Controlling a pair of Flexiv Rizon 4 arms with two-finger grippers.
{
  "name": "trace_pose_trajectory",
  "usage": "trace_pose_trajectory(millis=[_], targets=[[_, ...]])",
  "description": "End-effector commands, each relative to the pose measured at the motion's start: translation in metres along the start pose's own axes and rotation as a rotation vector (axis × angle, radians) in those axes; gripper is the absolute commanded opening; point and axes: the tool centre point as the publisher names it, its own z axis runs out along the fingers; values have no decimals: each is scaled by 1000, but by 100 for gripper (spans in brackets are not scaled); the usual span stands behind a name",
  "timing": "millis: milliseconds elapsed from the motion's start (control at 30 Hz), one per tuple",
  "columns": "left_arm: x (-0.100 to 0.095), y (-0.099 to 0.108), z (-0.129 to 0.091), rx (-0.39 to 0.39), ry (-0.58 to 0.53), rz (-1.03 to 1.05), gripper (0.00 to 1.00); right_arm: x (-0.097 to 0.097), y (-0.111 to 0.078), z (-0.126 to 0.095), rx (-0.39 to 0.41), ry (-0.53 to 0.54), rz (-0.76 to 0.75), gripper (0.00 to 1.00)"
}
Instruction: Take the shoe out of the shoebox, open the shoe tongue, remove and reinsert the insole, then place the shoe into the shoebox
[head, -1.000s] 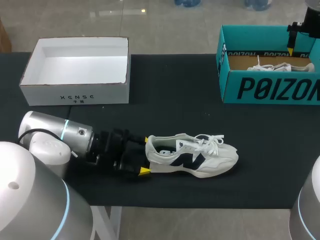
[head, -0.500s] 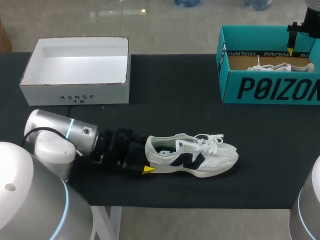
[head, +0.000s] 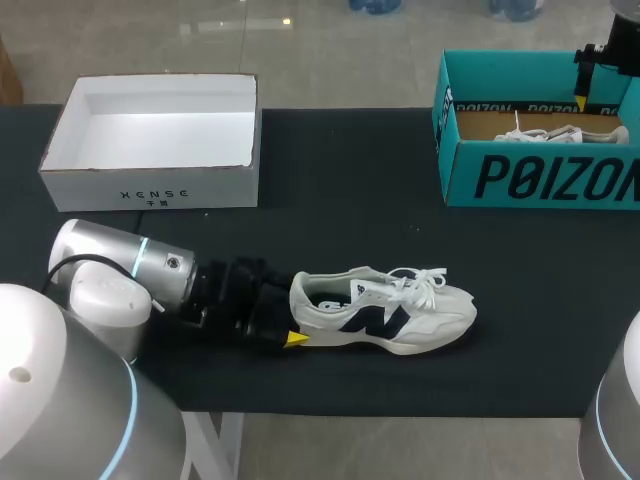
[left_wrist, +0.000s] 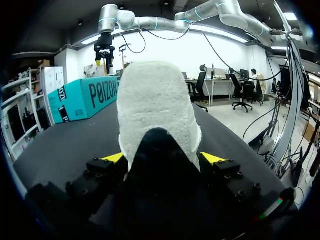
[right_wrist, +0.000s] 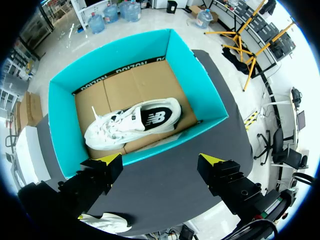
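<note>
Left wrist view: left gripper (left_wrist: 164, 158) was closed on the heel of the shoe (left_wrist: 157, 105), one yellow tip against each side; the toe was hidden behind the heel. Shoe stood on the black table (head: 330, 180), well apart from the shoebox (right_wrist: 60, 100). Right gripper (right_wrist: 162, 160) was spread wide and empty above the shoebox; the head view cut it off.

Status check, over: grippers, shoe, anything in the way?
Left gripper at heel of the shoe on the table, grip unconfirmed. Right gripper open above the teal shoebox, second shoe inside. Nothing blocking the shoe.
</note>
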Motion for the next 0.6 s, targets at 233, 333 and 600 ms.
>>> trace_pose_trajectory(millis=[233, 333, 600], targets=[[0, 5, 2, -1, 1, 0, 0, -1, -1, 0, -2, 1, 0, 100], [0, 5, 2, -1, 1, 0, 0, -1, -1, 0, -2, 1, 0, 100], [0, 5, 2, -1, 1, 0, 0, 58, -52, -22, 45, -7, 70, 100]])
